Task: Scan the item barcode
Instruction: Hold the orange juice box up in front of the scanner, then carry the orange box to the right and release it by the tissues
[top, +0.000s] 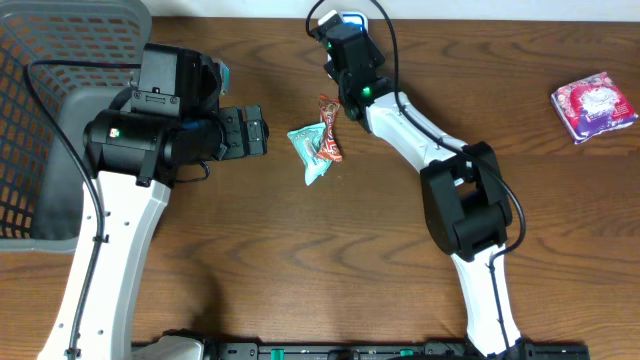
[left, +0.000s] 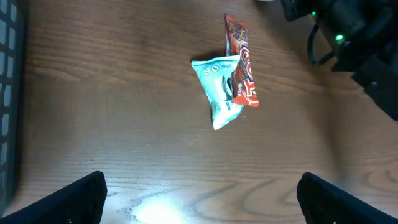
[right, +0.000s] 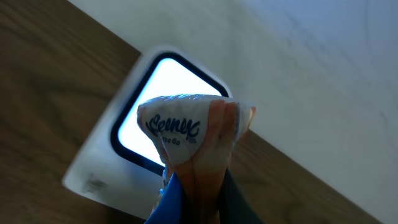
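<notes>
While held at far edge of table (top: 250, 260): turn soft orange-and-white Kleenex tissue pack (right: 186, 134) till barcode squares to lit window of white box scanner (right: 99, 177).
Right gripper (right: 199, 199): clamps pack.
Left gripper (left: 202, 196): wide, empty.

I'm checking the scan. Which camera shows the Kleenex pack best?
Right wrist: the Kleenex pack sits centre frame, logo readable, before the lit scanner. Overhead, the right claw hides it; the left wrist view misses it.
</notes>
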